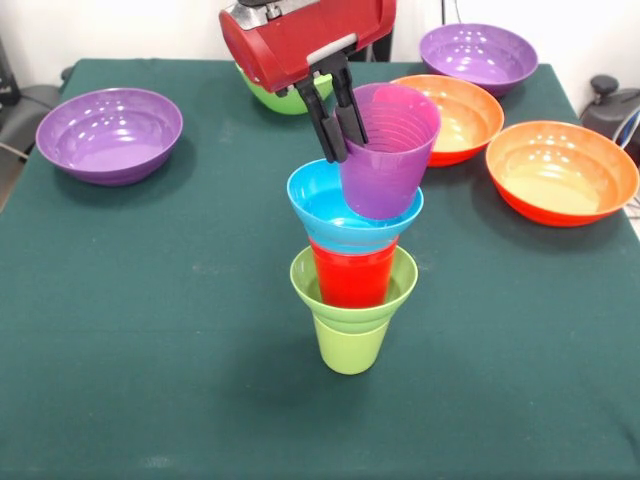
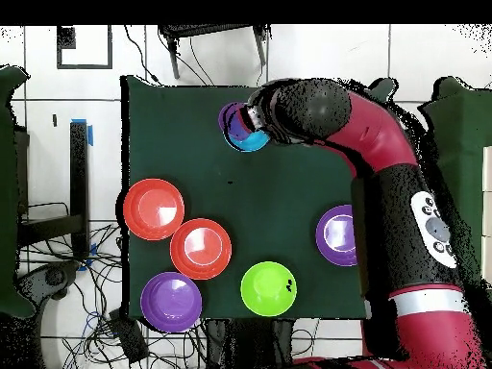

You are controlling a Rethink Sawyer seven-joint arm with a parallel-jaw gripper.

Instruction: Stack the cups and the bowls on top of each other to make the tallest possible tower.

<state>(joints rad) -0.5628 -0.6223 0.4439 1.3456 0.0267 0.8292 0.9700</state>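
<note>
I'm pinching the purple cup (image 1: 390, 150) by its rim with my gripper (image 1: 336, 135), one finger inside, one outside. It's hanging tilted over the blue bowl (image 1: 330, 215), base dipping in at its 3 o'clock edge, so I'm placing it on the tower (image 1: 353, 285), which is standing mid-table. Next I'm needing to level it, centre it, then let go. Cup: ribbed, translucent, taller than wide, narrower than the bowl
</note>
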